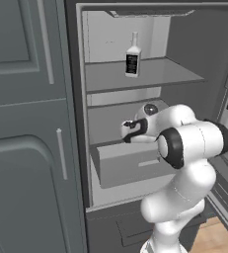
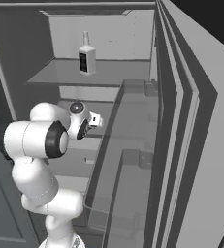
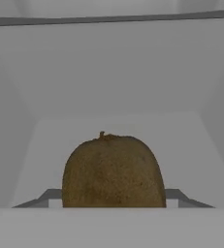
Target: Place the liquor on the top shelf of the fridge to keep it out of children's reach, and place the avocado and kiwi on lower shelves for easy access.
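One kiwi (image 3: 113,172) hides end effector fingertips

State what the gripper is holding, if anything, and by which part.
The gripper holds the kiwi between its fingers by its two sides, low on the fruit, inside the fridge at a lower shelf.

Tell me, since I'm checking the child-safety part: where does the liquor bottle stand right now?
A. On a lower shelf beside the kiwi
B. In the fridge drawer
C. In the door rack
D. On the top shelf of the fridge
D: the liquor bottle stands upright on the top shelf of the open fridge, above the arm.
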You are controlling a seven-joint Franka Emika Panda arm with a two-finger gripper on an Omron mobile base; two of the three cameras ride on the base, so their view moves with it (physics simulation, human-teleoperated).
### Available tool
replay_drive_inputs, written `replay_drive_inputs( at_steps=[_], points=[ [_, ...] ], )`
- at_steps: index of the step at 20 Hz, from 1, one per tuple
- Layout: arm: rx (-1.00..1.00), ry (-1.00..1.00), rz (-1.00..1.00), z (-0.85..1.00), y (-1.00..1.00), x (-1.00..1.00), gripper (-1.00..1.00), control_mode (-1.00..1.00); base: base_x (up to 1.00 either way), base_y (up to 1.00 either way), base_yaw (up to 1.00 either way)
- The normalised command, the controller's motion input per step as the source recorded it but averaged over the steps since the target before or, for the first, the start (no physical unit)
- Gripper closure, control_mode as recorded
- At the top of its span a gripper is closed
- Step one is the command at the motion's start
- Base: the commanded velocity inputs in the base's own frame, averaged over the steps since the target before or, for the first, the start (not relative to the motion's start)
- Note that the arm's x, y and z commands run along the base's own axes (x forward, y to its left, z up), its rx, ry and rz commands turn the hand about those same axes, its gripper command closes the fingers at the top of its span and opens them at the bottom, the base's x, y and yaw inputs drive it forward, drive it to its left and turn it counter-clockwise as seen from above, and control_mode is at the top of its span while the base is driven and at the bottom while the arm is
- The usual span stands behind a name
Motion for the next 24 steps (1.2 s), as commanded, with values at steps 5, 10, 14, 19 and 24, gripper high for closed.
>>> replay_drive_inputs(
  at_steps=[5, 10, 14, 19, 24],
  points=[
    [0.0, 0.03, 0.0, -0.22, 0.0, 0.65, 1.0, -1.0, 0.0, 0.0, 0.0],
    [0.0, 0.04, 0.0, -0.24, 0.0, 0.67, 1.0, -1.0, 0.0, 0.0, 0.0],
    [0.0, 0.01, 0.0, -0.43, 0.0, 0.59, -1.0, -1.0, 0.0, 0.0, 0.0],
    [0.0, 0.0, 0.0, -0.48, 0.0, 0.25, -1.0, -1.0, 0.0, 0.0, 0.0],
    [0.0, 0.0, 0.01, -0.32, 0.0, -0.11, -1.0, -1.0, 0.0, 0.0, 0.0]
  ],
)
